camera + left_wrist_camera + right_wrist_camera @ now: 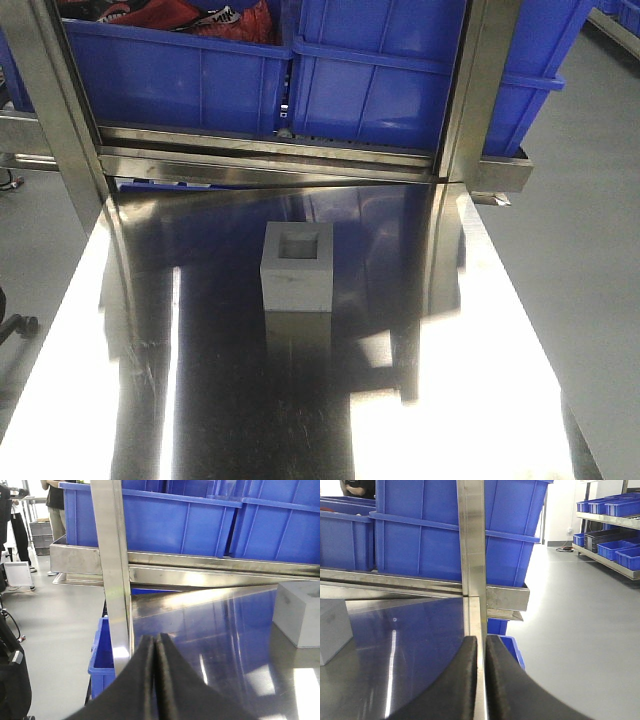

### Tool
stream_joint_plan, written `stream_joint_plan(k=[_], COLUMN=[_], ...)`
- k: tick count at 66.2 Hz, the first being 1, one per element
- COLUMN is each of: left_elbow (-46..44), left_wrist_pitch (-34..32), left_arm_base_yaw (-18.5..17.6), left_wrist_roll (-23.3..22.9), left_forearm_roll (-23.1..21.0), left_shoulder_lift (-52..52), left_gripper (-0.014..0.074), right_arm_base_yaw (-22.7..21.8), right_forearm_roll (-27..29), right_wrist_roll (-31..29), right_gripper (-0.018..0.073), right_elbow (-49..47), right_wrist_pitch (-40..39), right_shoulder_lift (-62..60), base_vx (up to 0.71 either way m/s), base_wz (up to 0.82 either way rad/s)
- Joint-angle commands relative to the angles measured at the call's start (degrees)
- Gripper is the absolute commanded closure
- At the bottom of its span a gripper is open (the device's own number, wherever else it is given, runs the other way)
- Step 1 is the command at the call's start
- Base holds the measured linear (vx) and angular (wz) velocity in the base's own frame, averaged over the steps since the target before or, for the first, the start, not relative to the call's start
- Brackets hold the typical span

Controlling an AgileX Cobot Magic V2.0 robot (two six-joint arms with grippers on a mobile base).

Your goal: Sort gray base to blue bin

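Fingers closed and empty on left gripper (156, 680) and right gripper (481, 680) alike should spread wide before straddling the base (297, 268) squarely.

Gray base (297, 268) stands alone mid-tabletop (200, 400). Bare steel lies to its left, right and near side, and nothing hangs above it. Behind the base a shelf rail (270, 150) runs across the tabletop's far edge. Steel uprights rise from that edge: left upright (60, 100) behind-left of the base, right upright (470, 90) behind-right. The blue bin (380, 90) and the neighbouring bin (180, 85) sit on the shelf behind the base, their front walls closing off any level passage.
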Motion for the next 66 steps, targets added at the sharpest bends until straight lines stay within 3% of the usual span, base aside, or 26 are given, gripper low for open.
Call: stream_joint_plan(k=[1,66], left_elbow=[0.73,0.73], left_wrist_pitch=[-3.86,-3.86], left_arm_base_yaw=[0.14,0.14], left_wrist_roll=[-0.56,-0.56], left_forearm_roll=[-0.07,-0.07], left_shoulder_lift=[-0.67,-0.67], left_gripper=[0.0602,0.0602], right_arm_base_yaw=[-0.21,-0.21], right_forearm_roll=[-0.37,-0.37], right_wrist_roll=[-0.38,-0.38], right_gripper=[0.0564,0.0564], right_elbow=[-0.22,-0.22], right_wrist_pitch=[-4.53,-4.53], right_shoulder_lift=[-0.51,-0.51], base_vx=[0.00,0.00], base_wz=[0.00,0.00])
